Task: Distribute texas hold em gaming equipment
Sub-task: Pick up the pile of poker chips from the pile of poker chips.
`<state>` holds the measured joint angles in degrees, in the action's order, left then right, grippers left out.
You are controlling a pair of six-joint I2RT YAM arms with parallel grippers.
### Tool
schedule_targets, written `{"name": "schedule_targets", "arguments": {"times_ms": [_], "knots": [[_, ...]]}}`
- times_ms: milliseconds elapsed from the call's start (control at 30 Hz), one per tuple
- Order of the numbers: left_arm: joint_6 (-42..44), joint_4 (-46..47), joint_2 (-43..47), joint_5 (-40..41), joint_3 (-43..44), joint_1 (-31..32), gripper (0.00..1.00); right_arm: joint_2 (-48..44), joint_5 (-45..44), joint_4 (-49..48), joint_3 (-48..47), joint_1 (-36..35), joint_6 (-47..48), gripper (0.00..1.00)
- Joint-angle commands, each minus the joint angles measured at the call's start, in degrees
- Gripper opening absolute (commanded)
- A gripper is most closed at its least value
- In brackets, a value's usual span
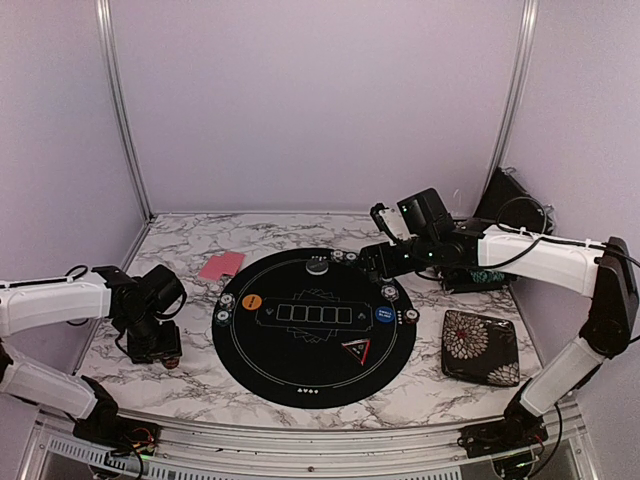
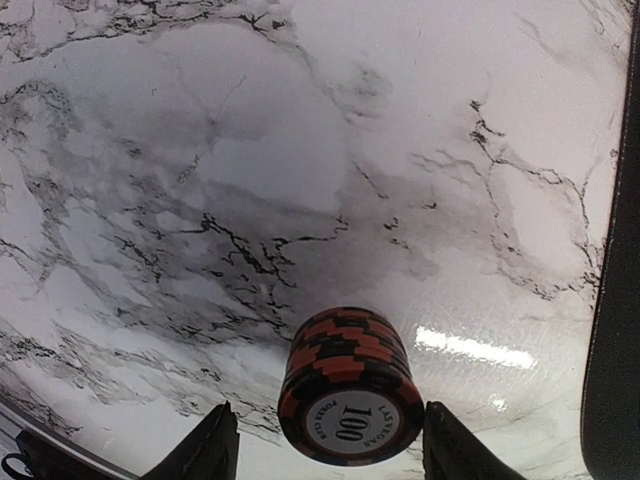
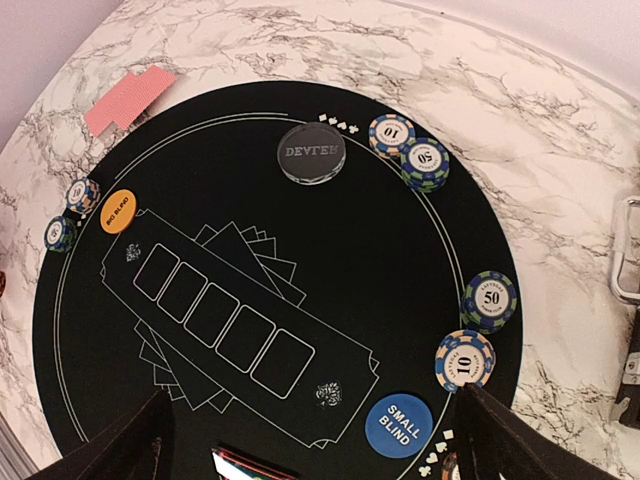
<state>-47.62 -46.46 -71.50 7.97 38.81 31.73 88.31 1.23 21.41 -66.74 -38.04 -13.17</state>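
Note:
A stack of orange-and-black "100" poker chips (image 2: 350, 385) stands on the marble table, left of the mat. My left gripper (image 1: 150, 345) straddles it, open. One finger (image 2: 455, 445) is almost against the stack and the other (image 2: 205, 445) is a gap away. My right gripper (image 3: 310, 450) hovers open over the mat's far right side (image 1: 375, 258) and holds nothing. On the mat lie an orange button (image 1: 251, 300), a blue button (image 1: 386, 316), a triangle marker (image 1: 358, 350) and small chip stacks (image 3: 489, 301) at the rim. Pink cards (image 1: 221, 265) lie beyond the mat's left edge.
The round black mat (image 1: 315, 385) fills the table's middle, with a grey dealer disc (image 1: 317, 266) at its far edge. A black floral case (image 1: 480, 347) lies to the right of the mat. Walls close in the back and both sides.

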Motion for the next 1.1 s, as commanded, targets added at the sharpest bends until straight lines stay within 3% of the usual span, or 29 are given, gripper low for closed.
{"name": "schedule_targets", "arguments": {"times_ms": [0, 1067], "knots": [[-0.2, 1.2, -0.8, -0.1, -0.7, 0.4, 0.64, 0.5, 0.2, -1.5, -1.3, -0.1, 0.8, 0.94], [-0.3, 3.0, -2.8, 0.0, -0.5, 0.8, 0.53, 0.3, 0.2, -1.7, -0.4, 0.4, 0.4, 0.94]]}}
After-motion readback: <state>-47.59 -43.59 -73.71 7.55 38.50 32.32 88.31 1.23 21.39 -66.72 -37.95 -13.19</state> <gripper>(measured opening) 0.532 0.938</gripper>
